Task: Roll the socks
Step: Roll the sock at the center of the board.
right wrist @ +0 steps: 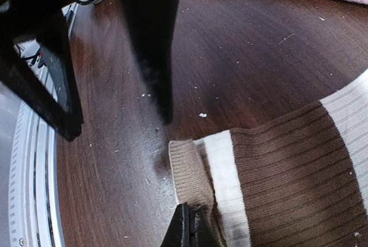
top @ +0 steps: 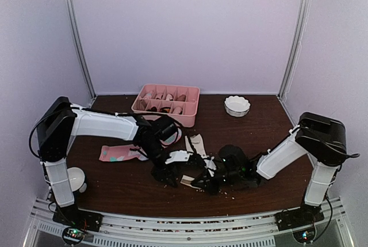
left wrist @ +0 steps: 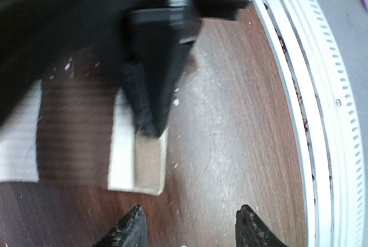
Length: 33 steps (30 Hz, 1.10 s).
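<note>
Though near rail (left wrist: 313, 143), cream sock (right wrist: 287, 166) on open tabletop (left wrist: 230, 114).

Toward the back of the dark brown wooden surface (top: 270, 137), about midway across: pink plastic divided tray (top: 193, 109). Right of the tray, level with it and apart: small white scalloped bowl (top: 237, 106). In front of the tray, off to its left: long pink fabric sock with teal and white patches (top: 118, 154), flat. In front of the tray, slightly right of its middle: shorter ribbed cream fabric sock with brown bands (top: 197, 143), stretched toward the front edge. On the cream sock's end farthest from the tray: right arm's jaws. Just beside that end: left arm's jaws. Far front-left of the tray, by the left arm's base: small white round container (top: 76, 179).
</note>
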{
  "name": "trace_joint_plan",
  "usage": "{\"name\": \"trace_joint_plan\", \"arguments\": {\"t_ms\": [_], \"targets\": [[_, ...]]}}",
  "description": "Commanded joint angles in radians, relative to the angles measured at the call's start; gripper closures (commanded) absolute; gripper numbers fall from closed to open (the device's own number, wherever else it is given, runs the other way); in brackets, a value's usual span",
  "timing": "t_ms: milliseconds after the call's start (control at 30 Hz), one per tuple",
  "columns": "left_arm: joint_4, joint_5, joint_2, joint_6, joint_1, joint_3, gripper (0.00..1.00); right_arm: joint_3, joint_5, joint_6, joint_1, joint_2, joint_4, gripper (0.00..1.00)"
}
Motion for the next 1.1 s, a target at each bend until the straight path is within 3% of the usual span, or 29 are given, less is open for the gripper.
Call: {"name": "trace_joint_plan", "arguments": {"t_ms": [0,200,567,933,1067], "targets": [[0.137,-0.084,0.006,0.066,-0.061,-0.008,0.48,0.004,-0.033,0.067,-0.049,0.045,-0.139,1.0],[0.222,-0.172,0.039,0.065,-0.076,0.012,0.57,0.014,-0.094,0.094,-0.08,0.066,-0.15,1.0],[0.237,-0.242,0.086,0.097,-0.083,0.001,0.67,0.02,-0.128,0.097,-0.09,0.077,-0.161,1.0],[0.193,-0.173,0.11,0.061,-0.086,0.02,1.0,0.01,-0.123,0.11,-0.089,0.067,-0.136,1.0],[0.075,-0.089,0.156,0.035,-0.071,0.074,1.0,-0.067,-0.066,0.1,-0.083,-0.005,-0.018,0.97]]}}
